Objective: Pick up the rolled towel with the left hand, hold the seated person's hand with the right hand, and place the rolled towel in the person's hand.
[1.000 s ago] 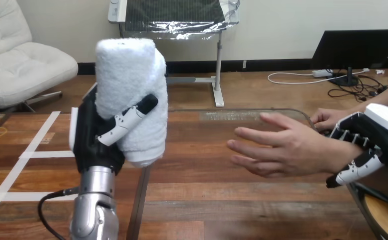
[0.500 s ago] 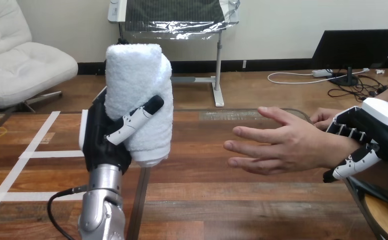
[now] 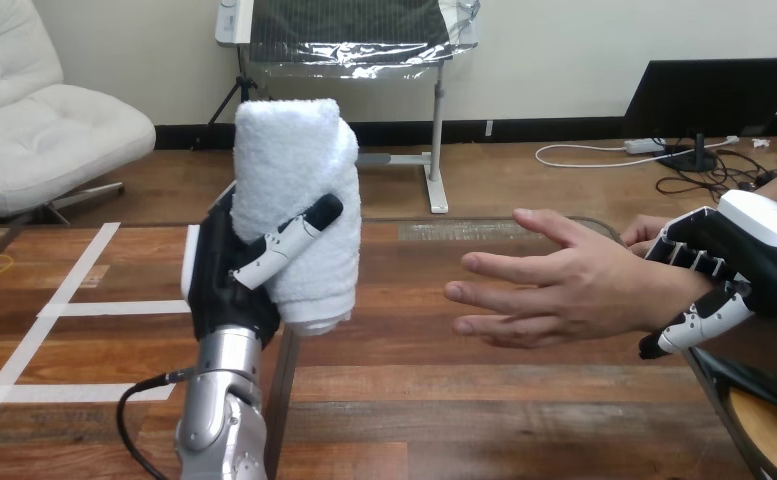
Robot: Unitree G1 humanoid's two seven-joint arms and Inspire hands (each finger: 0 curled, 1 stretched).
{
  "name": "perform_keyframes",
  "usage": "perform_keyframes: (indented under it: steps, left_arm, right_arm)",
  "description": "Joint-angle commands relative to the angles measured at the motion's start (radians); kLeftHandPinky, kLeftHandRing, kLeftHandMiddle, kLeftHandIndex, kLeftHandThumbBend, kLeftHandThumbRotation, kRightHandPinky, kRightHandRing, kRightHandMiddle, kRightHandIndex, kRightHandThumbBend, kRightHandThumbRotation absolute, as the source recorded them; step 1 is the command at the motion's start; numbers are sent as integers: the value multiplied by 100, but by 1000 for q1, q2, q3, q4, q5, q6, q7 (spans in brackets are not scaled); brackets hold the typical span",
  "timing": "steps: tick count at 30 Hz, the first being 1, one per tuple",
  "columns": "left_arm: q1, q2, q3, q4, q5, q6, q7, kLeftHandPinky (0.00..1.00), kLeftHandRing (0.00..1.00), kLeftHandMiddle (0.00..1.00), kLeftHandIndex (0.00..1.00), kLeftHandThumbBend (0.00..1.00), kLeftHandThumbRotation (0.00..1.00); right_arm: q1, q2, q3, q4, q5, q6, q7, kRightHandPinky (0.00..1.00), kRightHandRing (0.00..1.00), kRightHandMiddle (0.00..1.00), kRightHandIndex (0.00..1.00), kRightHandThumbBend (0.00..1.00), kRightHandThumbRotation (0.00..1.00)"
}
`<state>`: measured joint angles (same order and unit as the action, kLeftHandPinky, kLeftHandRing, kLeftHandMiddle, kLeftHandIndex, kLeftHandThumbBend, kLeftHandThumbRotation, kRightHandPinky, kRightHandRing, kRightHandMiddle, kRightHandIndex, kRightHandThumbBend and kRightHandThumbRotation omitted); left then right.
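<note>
The left hand [image 3: 226, 285] has carried the towel [image 3: 294, 190] sideways, toward 3 o'clock, over the last second. The gap to the person's hand [image 3: 574, 290] is narrower than it was, but the two are still apart. The person's hand has stayed nearly where it was, at about 3 o'clock from the middle of the view, with its fingers spread and pointing toward 9 o'clock.

So the pick-up looks done and the hand-over is under way. The towel still has to cross the remaining gap above the desk [image 3: 414, 400].

The left hand is wrapped round the towel's lower half, with its thumb [image 3: 286, 243] lying slantwise across the front. The towel stands upright at about 10 o'clock from the middle. It is a thick white roll of fluffy terry cloth, soft and easily squeezed, with a flat top end and a rounded bottom end.

The right hand [image 3: 754, 255] sits at 3 o'clock. Its hard black-and-white fingers are curled over the person's wrist and its thumb is under it, so it holds the wrist rather than the palm.

The desk is dark, glossy wooden planking, smooth and hard.
</note>
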<state>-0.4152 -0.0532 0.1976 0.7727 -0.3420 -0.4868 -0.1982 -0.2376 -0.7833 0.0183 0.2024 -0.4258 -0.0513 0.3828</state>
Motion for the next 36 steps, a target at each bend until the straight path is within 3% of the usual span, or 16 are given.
perform_keyframes:
  steps: [1, 7, 14, 30, 36]
  left_arm:
    - [-209, -14, 17, 67, -8, -77, -41, 26, 32, 38, 41, 55, 0]
    - [-267, -34, 36, 160, -25, -90, -72, 27, 33, 39, 42, 59, 0]
    - [-310, -58, 42, 219, -25, -106, -74, 28, 34, 41, 43, 62, 0]
    - [-372, -128, 40, 260, -50, -80, -105, 30, 35, 41, 43, 65, 0]
    - [-384, -148, 23, 266, -31, -84, -100, 30, 34, 40, 44, 66, 0]
  right_arm:
    - [-92, 79, 66, -30, 2, 17, 15, 38, 44, 49, 53, 92, 1]
    - [-116, 90, 80, -28, 1, 14, 20, 37, 43, 49, 52, 92, 1]
    - [-132, 102, 89, -43, 7, 30, 31, 38, 44, 49, 52, 92, 3]
    - [-169, 143, 106, -73, -6, 82, 56, 36, 42, 48, 51, 92, 4]
    - [-178, 157, 112, -69, -4, 73, 49, 36, 42, 48, 51, 92, 4]
